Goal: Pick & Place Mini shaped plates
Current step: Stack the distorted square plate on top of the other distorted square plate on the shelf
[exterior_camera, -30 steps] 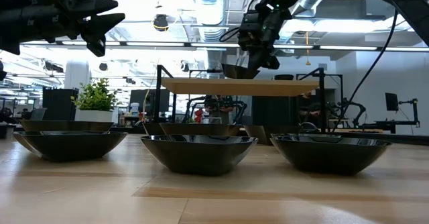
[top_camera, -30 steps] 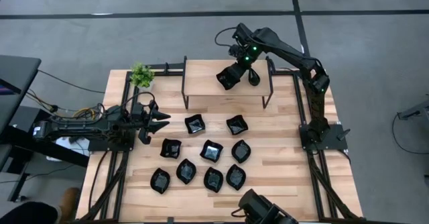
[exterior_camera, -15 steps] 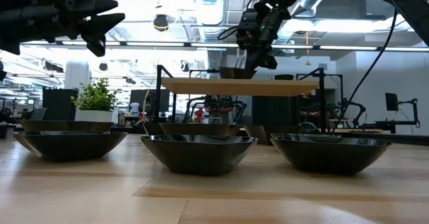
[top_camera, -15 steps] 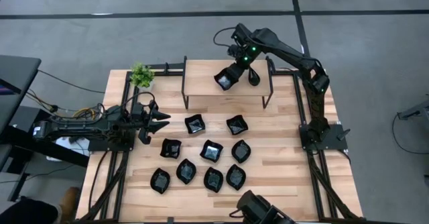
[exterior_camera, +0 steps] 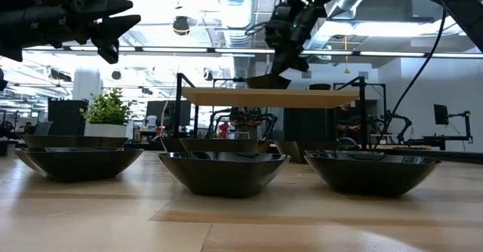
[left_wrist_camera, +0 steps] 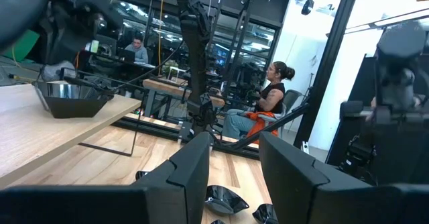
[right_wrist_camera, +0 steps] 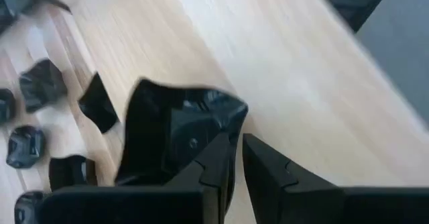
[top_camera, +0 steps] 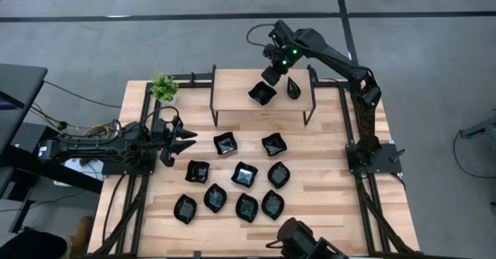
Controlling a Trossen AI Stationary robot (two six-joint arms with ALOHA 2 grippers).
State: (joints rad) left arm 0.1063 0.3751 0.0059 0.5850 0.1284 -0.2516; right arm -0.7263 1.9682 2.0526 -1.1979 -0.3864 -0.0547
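A wavy-edged black mini plate lies on the raised wooden shelf, with a teardrop-shaped plate beside it. My right gripper hangs just above the wavy plate's far-right corner, pointing steeply down. In the right wrist view its fingertips stand a narrow gap apart over the plate's rim, with its dark edge showing between them. Several more black plates rest on the table below. My left gripper waits open in the air at the table's left side.
The shelf stands on thin black legs across the table's far half. A small green plant sits at the far left corner. In the low view the front row of plates stands before the shelf. People sit in the room beyond.
My right gripper has risen a little and drawn toward the table's far edge, away from the wavy plate. That plate was tilted under the fingers just above the shelf a second ago. It now lies on the shelf, apart from the gripper.
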